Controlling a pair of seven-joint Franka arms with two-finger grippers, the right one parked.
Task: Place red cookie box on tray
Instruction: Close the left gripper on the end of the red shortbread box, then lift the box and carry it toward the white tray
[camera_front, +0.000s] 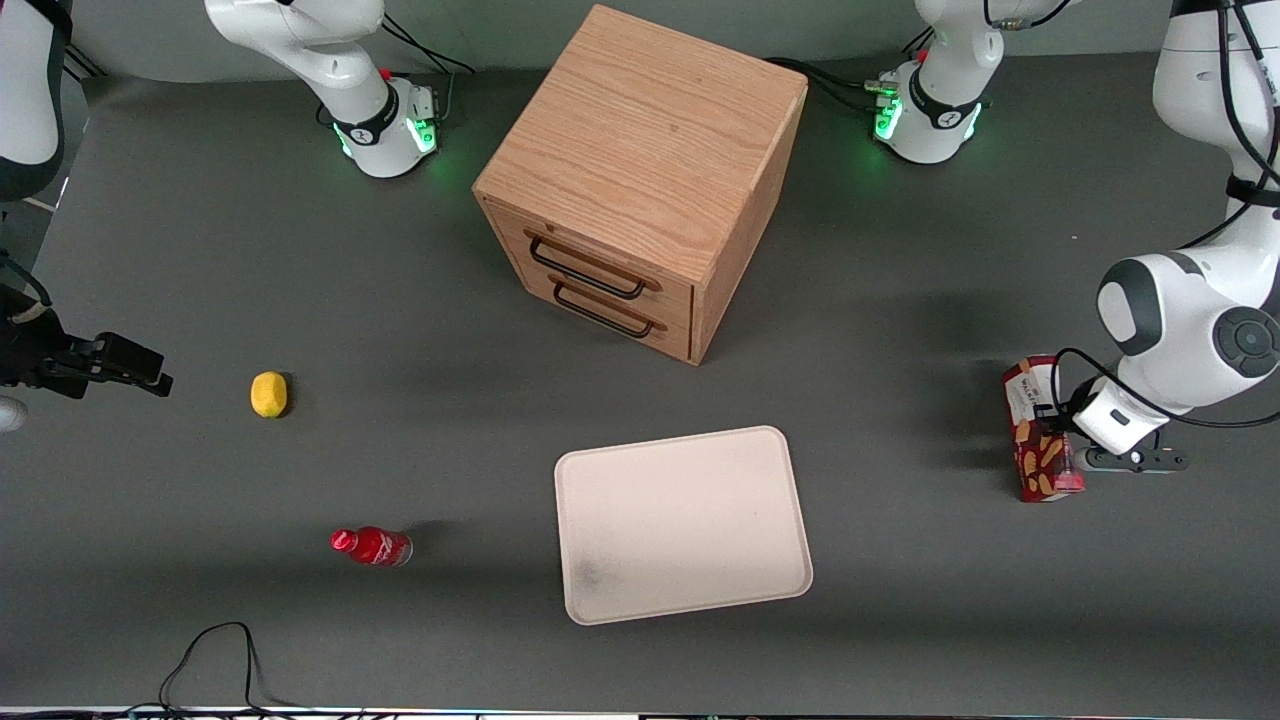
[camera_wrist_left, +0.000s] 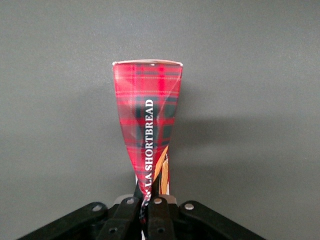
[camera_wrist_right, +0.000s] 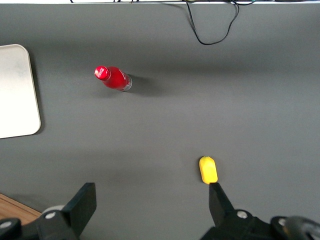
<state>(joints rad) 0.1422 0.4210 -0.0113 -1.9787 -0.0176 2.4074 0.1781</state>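
The red cookie box (camera_front: 1035, 440), a long tartan carton, is at the working arm's end of the table, well apart from the tray. My gripper (camera_front: 1064, 452) is shut on it. In the left wrist view the fingers (camera_wrist_left: 162, 215) pinch one end of the red cookie box (camera_wrist_left: 148, 125), squeezing the carton flat there, and the gripper (camera_wrist_left: 148, 204) holds it lengthwise away from the camera. The cream-pink tray (camera_front: 680, 520) lies flat near the table's middle, nearer the front camera than the cabinet, with nothing on it. Its corner also shows in the right wrist view, tray (camera_wrist_right: 15, 90).
A wooden drawer cabinet (camera_front: 640, 180) stands farther from the camera than the tray. A yellow lemon (camera_front: 268, 394) and a small red bottle (camera_front: 372, 546) lie toward the parked arm's end. A black cable (camera_front: 210, 660) loops at the table's front edge.
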